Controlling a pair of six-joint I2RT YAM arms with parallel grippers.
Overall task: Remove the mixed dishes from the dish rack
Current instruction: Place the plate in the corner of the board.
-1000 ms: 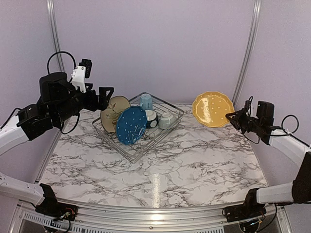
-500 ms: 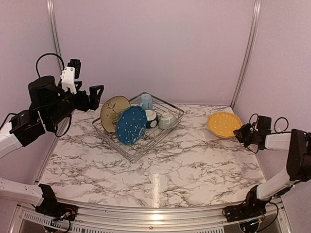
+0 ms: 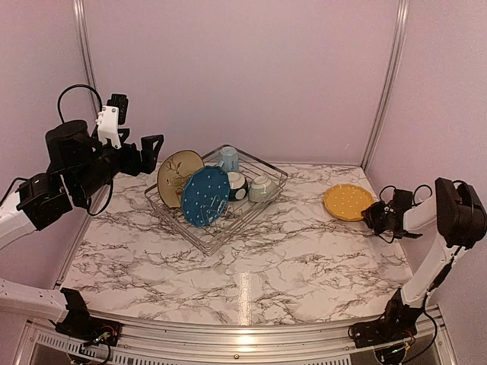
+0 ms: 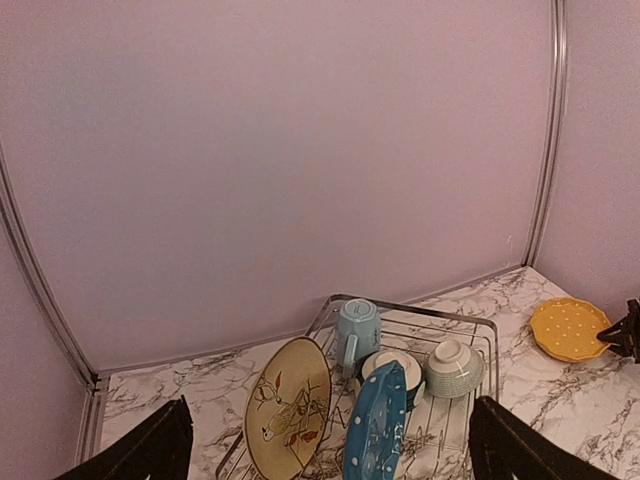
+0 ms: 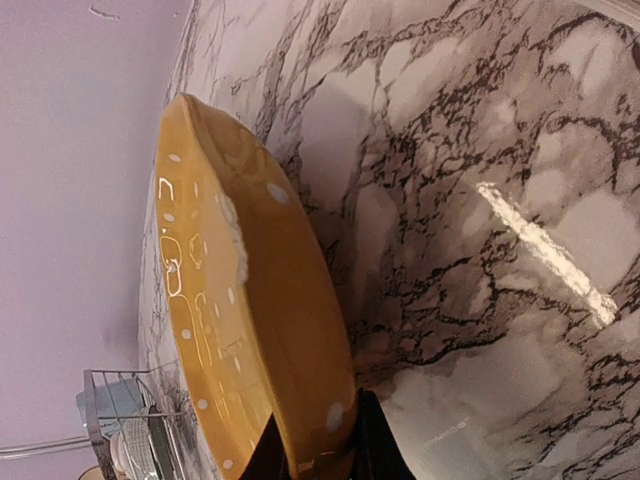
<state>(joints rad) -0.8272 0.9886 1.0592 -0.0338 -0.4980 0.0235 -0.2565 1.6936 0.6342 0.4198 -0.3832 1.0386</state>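
Mustard plate [image 3: 348, 202] pinched at its rim by right claw [image 3: 371, 215].

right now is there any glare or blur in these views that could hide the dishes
Top view: sharp and evenly lit, one bright glare streak on the marble table, clear of the rack. Left wrist view: soft even light, dishes sharp, no glare. Right wrist view: the yellow plate is very close, with white reflections on its glaze and a glare streak on the table beside it.
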